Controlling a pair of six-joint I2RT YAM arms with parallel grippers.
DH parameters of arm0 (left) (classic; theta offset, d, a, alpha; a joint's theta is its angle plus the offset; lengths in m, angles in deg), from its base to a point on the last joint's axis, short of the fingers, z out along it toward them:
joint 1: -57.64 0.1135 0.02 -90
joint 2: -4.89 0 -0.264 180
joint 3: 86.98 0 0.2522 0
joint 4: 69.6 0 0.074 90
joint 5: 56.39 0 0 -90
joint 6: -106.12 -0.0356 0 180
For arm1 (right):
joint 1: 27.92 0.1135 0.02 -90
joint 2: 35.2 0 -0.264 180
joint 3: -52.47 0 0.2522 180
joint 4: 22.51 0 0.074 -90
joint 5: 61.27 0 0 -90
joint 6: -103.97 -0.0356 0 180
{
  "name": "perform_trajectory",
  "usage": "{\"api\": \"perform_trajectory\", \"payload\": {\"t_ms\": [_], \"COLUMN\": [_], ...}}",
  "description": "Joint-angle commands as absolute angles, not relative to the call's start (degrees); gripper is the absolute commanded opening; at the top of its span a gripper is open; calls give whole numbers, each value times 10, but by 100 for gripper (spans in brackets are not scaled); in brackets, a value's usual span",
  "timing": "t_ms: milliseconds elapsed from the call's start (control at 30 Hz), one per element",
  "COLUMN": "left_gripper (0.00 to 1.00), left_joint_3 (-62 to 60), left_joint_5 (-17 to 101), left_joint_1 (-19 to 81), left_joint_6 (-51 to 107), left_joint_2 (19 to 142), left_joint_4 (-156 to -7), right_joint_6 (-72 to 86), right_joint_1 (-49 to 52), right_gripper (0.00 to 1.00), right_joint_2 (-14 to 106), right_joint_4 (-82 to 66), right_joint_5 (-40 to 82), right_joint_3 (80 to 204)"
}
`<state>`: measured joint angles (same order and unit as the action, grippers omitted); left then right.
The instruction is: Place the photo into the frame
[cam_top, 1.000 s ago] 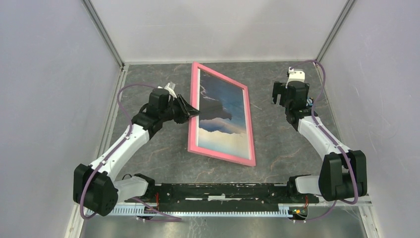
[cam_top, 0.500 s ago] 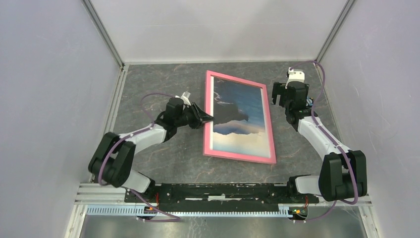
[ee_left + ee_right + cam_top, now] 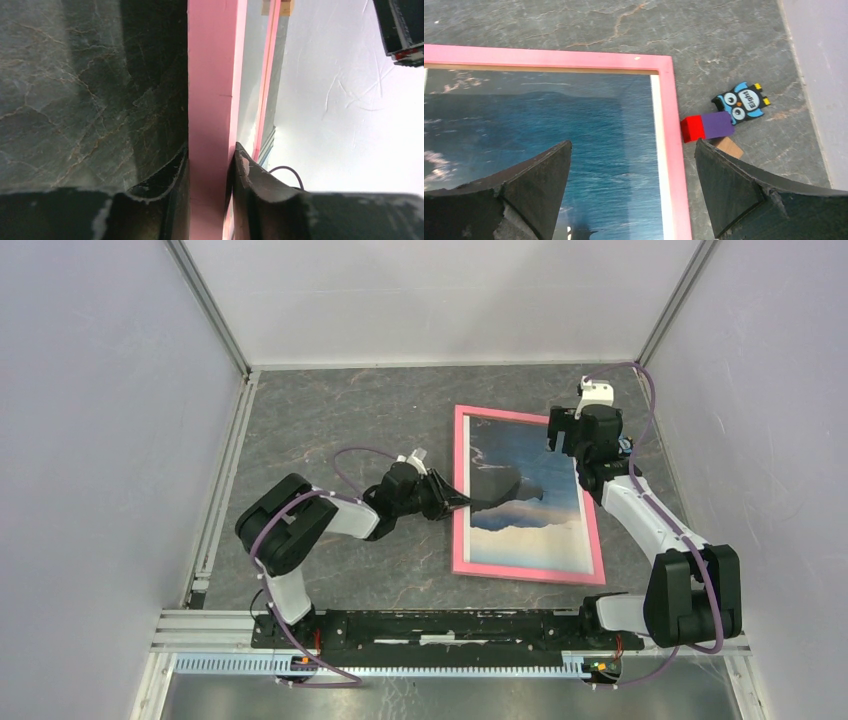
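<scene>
Photo (image 3: 530, 495) looks seated in the frame (image 3: 525, 572); left end effector (image 3: 210, 155) pinches its left rail, right end effector (image 3: 633, 145) spread; next, release gently.

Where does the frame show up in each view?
Top external: frame lies right of centre, beneath the right arm.
Left wrist: its pink rail runs up the middle.
Right wrist: its corner is at upper middle.
Shared landmark: grey marbled table.
</scene>
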<state>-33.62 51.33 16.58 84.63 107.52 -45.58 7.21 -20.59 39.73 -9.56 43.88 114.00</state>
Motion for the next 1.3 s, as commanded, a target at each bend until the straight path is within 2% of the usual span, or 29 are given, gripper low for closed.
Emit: {"api": "perform_trajectory", "payload": {"t_ms": [0,67,233,433,567,667,833,1033,1267], "left_gripper": [37,59,99,100,100,100,100,100,100], "left_joint_3": [-327,-315,-288,-244,-254,-243,-157,-31,24], "left_joint_5": [461,452,428,338,289,305,333,333,333], "left_joint_1": [161,161,171,170,170,170,170,170,170], "left_joint_6": [875,841,767,639,586,528,458,407,389], "left_joint_2": [1106,1098,1054,927,790,667,520,469,446], "left_joint_4": [-526,-601,-748,-971,-1050,-1081,-1118,-1163,-1185], "right_joint_6": [82,86,83,91,68,71,80,50,34], "right_joint_1": [-208,-206,-173,-47,-38,-38,-38,-38,-38], "right_gripper": [98,98,98,98,98,98,98,98,98], "right_joint_2": [378,369,328,246,133,41,-40,-63,-92], "right_joint_4": [-121,-124,-96,17,65,127,275,373,368], "right_joint_5": [361,314,252,267,215,220,290,349,385], "right_joint_3": [1142,1143,1161,1210,1192,1192,1290,1423,1420]}}
